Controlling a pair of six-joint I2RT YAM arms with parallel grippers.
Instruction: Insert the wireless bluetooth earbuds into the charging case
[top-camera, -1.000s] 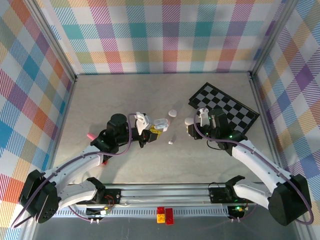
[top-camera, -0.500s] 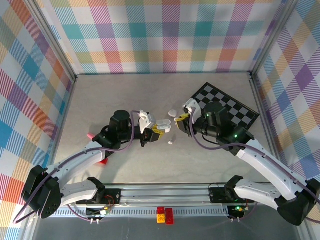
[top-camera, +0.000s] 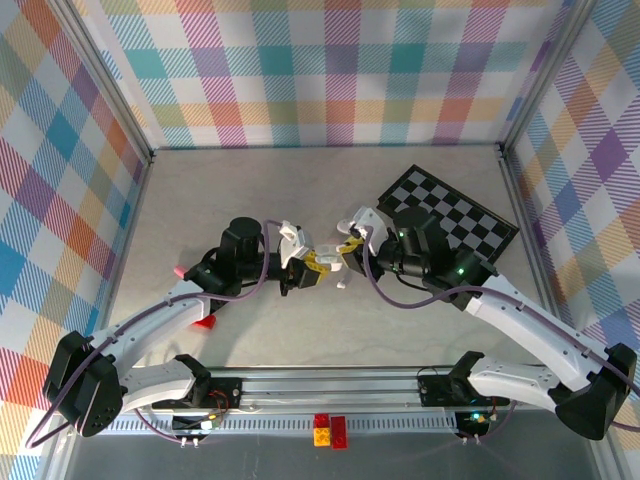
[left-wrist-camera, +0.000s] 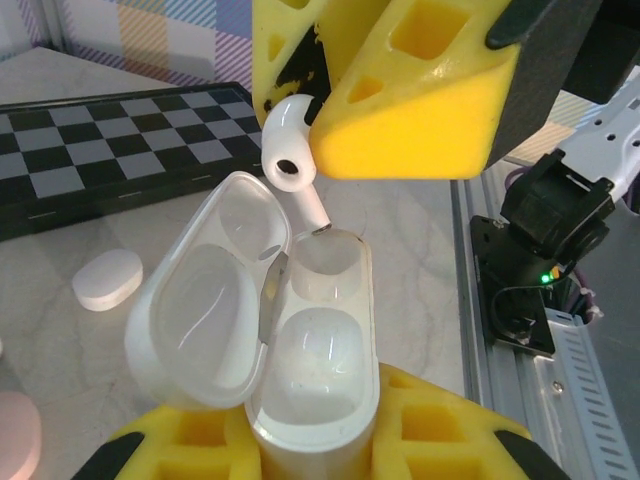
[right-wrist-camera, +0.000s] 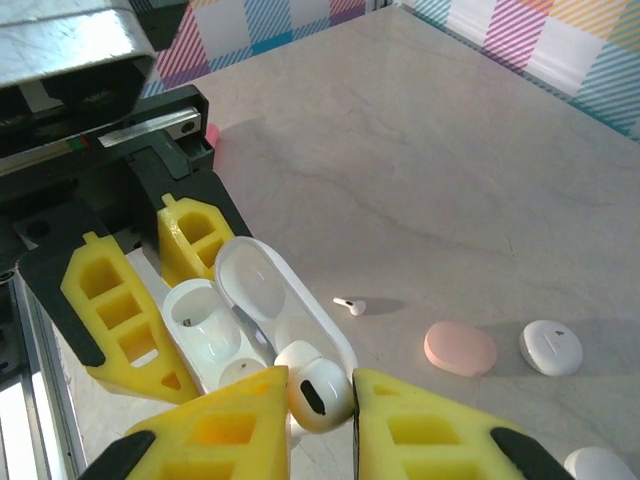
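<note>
The left fingers (left-wrist-camera: 440, 430) clamp the open charging case (left-wrist-camera: 310, 370); the right fingers (right-wrist-camera: 420, 430) pinch a white earbud (left-wrist-camera: 290, 165), stem tip just over the case's empty well. Tilted, it could snag the rim and slip free.

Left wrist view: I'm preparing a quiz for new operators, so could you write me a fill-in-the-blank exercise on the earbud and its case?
1. The left hand is shut on the glossy white oval charging case, whose lid stands ___.
2. The right hand pinches a small glossy white stemmed ___ over that case.
3. Both sockets in the case are ___.
4. Beyond the case lies a flat black-and-grey checkered ___.
Missing words: open; earbud; empty; chessboard.
</note>
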